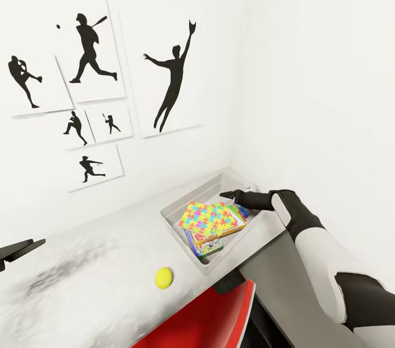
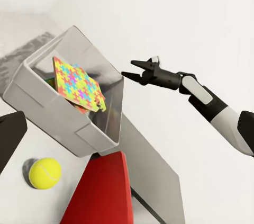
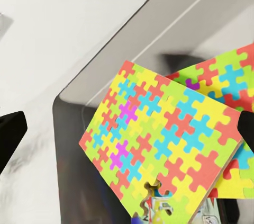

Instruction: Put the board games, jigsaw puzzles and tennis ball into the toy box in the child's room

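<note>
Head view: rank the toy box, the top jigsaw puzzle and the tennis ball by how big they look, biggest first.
1. Toy box, widest by far.
2. Top jigsaw puzzle, lying inside the box and covering part of it.
3. Tennis ball, smallest, even though it sits on the table nearer the camera than the box.

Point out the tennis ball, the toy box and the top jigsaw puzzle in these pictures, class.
tennis ball [image 1: 164, 278], head view, middle of the ball.
toy box [image 2: 58, 115], left wrist view, its outer grey wall.
top jigsaw puzzle [image 3: 164, 144], right wrist view, centre of its patterned face.
</note>
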Motion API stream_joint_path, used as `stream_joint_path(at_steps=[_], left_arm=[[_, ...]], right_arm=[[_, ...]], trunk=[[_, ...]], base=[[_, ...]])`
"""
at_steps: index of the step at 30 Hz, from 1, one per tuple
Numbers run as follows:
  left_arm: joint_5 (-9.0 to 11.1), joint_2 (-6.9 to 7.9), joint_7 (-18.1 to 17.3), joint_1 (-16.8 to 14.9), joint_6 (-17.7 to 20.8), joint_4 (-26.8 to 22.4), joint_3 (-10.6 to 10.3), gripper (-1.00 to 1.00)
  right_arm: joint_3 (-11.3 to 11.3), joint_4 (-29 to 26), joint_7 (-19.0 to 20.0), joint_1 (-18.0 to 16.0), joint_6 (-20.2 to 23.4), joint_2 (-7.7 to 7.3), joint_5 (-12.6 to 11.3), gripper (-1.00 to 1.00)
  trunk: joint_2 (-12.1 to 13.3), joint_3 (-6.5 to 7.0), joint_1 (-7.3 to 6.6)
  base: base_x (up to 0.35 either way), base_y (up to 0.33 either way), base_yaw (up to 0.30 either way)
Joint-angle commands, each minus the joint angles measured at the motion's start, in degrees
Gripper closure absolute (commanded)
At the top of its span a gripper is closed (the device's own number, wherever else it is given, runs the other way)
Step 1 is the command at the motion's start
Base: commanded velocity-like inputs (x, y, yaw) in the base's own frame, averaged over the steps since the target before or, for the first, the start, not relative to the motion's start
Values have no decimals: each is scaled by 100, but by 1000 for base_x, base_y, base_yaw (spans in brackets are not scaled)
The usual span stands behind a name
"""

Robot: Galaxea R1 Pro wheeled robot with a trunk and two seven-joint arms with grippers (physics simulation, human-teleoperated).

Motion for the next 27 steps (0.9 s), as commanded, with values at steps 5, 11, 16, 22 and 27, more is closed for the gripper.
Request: stream_joint_path(at_steps=[5,11,16,22,27], left_arm=[[-8,1,-26,-5,59,-1,-2,-100],[-8,1,-26,-5,54,-1,-2,-100],[-8,1,-26,-5,52,-1,-2,-100],[-8,1,-26,-5,52,-1,-2,-100],[-8,1,-26,-5,52,-1,-2,-100]], right_arm=[[-31,-165,7,31,59,-2,-21,-100],[-25,-206,0,41,58,13,-18,-100],[-17,-244,-41,41,40,28,-8,-100],[-29,-269,-63,38,43,56,-5,-100],[-33,-288,-57,37,43,57,-12,-100]], trunk=[[-13,-5,4],[-13,39,4],[-13,47,4],[-13,48,4],[-13,67,4]], base=[[-39,0,0],[-267,0,13],[-324,0,8],[-176,0,1],[-16,0,1]])
